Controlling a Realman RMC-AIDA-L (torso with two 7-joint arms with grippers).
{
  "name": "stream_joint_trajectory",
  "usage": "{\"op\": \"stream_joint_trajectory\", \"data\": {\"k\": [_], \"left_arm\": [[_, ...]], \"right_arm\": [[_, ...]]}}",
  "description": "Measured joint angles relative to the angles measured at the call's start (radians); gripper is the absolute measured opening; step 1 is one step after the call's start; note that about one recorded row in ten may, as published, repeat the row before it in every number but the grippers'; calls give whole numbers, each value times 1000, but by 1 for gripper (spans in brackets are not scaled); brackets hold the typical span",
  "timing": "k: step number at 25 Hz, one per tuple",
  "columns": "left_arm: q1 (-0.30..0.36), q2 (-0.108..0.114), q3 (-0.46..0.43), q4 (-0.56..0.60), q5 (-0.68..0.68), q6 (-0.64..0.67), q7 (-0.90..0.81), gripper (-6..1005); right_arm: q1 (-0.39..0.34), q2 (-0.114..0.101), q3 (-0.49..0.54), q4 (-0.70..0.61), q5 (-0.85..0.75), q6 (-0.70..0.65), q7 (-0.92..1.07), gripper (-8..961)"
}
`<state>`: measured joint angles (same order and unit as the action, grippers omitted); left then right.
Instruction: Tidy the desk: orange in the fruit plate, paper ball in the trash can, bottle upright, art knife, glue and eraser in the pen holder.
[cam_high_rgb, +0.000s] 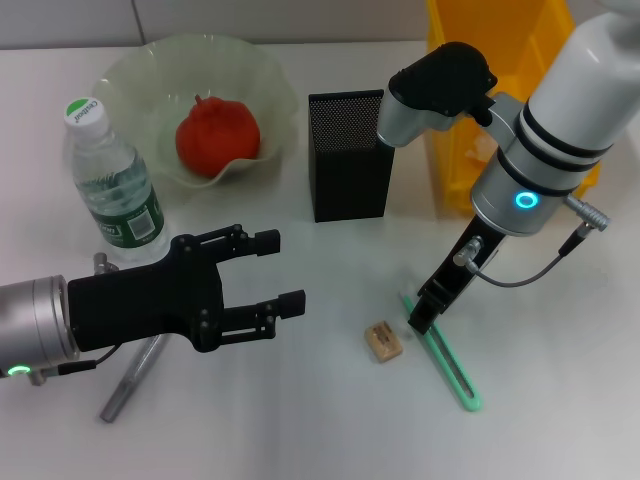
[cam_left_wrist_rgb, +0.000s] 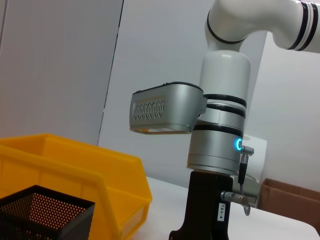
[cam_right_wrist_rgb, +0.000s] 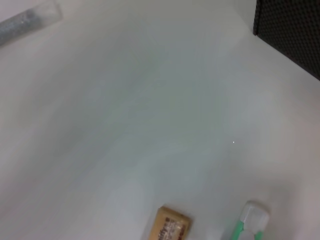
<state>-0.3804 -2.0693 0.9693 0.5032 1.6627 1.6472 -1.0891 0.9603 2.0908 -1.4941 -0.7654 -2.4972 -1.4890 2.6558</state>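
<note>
The orange (cam_high_rgb: 216, 135) lies in the fruit plate (cam_high_rgb: 135, 80) at the back left. The bottle (cam_high_rgb: 110, 185) stands upright beside it. The black pen holder (cam_high_rgb: 349, 155) stands mid-table, with the yellow trash can (cam_high_rgb: 500, 60) to its right. The eraser (cam_high_rgb: 383, 341) and the green art knife (cam_high_rgb: 448, 360) lie on the table in front; both show in the right wrist view, eraser (cam_right_wrist_rgb: 170, 227) and knife (cam_right_wrist_rgb: 250, 221). A grey glue stick (cam_high_rgb: 130, 380) lies under my left arm. My left gripper (cam_high_rgb: 285, 270) is open and empty. My right gripper (cam_high_rgb: 424, 315) points down at the knife's far end. The paper ball is out of view.
The left wrist view shows my right arm (cam_left_wrist_rgb: 220, 150), the trash can (cam_left_wrist_rgb: 75, 170) and the pen holder's rim (cam_left_wrist_rgb: 45, 210). The right wrist view shows the pen holder's corner (cam_right_wrist_rgb: 295, 35) and the glue stick (cam_right_wrist_rgb: 30, 20). A white tabletop (cam_high_rgb: 300, 420) lies under everything.
</note>
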Motion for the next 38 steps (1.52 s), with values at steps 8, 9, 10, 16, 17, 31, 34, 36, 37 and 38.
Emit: {"op": "stream_joint_trajectory", "data": {"k": [8, 9, 10, 16, 17, 31, 34, 36, 37, 38], "left_arm": [[0, 0, -2, 0, 0, 0, 0, 775], [0, 0, -2, 0, 0, 0, 0, 775], [0, 0, -2, 0, 0, 0, 0, 775], [0, 0, -3, 0, 0, 0, 0, 775], [0, 0, -3, 0, 0, 0, 0, 775], [0, 0, 0, 0, -3, -9, 0, 774], [-1, 0, -1, 0, -3, -10, 0, 774], [-1, 0, -1, 0, -3, -10, 0, 774], [0, 0, -2, 0, -3, -10, 0, 774], [0, 0, -2, 0, -3, -10, 0, 774]], "right_arm": [[2, 0, -3, 0, 0, 0, -2, 394], [2, 1, -8, 0, 0, 0, -2, 376], [2, 1, -8, 0, 0, 0, -2, 377], [2, 2, -30, -3, 9, 7, -2, 367], [2, 2, -32, -4, 11, 7, -2, 361], [3, 2, -35, -1, 14, 9, -2, 295], [3, 2, -36, 0, 14, 17, -2, 293], [3, 2, -37, 0, 14, 19, -2, 291], [3, 2, -38, 0, 14, 20, -2, 291], [3, 2, -40, 0, 14, 21, -2, 290]]}}
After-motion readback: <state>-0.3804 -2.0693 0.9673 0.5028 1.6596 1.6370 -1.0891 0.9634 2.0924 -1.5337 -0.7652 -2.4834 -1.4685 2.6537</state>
